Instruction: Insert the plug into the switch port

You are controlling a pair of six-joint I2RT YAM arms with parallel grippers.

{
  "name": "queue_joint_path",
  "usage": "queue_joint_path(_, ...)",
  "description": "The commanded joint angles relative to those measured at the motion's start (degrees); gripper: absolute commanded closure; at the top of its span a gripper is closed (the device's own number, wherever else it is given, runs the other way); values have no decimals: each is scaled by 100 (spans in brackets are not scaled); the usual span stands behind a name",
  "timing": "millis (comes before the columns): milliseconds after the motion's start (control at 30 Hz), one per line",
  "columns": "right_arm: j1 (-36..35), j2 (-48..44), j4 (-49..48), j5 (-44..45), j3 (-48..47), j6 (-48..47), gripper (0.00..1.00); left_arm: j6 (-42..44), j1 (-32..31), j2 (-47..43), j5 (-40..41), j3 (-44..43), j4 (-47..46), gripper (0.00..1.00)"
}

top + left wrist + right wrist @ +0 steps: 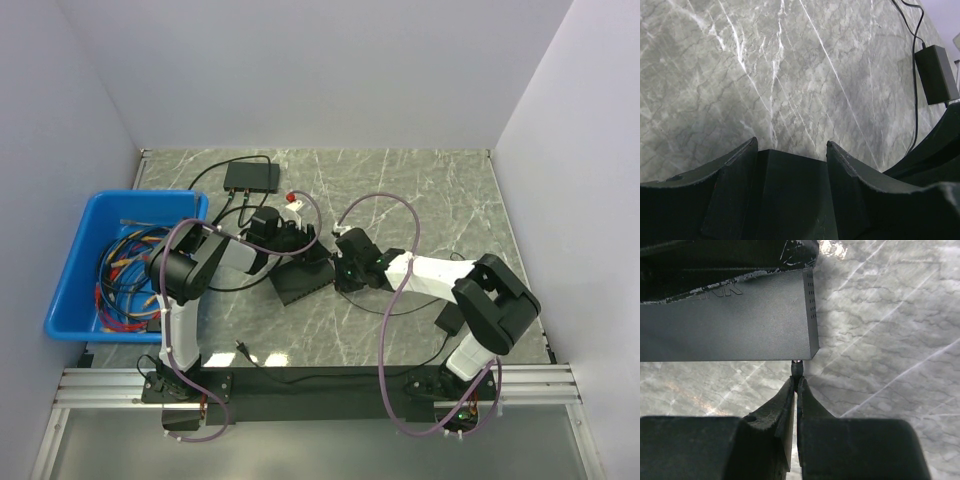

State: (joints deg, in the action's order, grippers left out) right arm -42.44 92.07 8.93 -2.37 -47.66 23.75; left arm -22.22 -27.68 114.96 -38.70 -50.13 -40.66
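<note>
The plug, pinched by the right pincer, touches the long edge of the switch near a corner, at the middle of the worktop. The port itself is hidden. The left pincer, spread wide, clamps the switch, apparently steadying it against the push.

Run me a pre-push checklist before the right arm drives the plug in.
1. Right gripper shut on plug: ok.
2. Left gripper clamped on switch box: ok.
3. Plug tip at the box's edge: ok, touching near a corner.
4. Tip lined up with a switch port: cannot tell, sockets hidden.
5. Plug seated: not ok, tip shows outside the box.
</note>
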Motion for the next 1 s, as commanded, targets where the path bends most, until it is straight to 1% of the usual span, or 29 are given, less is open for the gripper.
queue_joint_path(0, 104, -31, -129, 430, -401, -212, 100, 209, -202, 97, -314, -41, 463, 37)
queue_joint_path(267, 165, 21, 109, 659, -648, -371, 100, 367, -282, 123, -349, -76, 586, 37)
queue_joint_path(533, 174, 372, 153, 835, -964, -423, 100, 411, -334, 220, -490, -85, 542, 39)
queue_joint_path(700, 192, 513, 223, 1001, -1122, -511, 100, 569, -404, 317, -533, -181, 682, 39)
queue_joint_path(967, 209, 443, 425, 1379, -1342, -652, 100, 929, -510, 413, -665, -296, 964, 39)
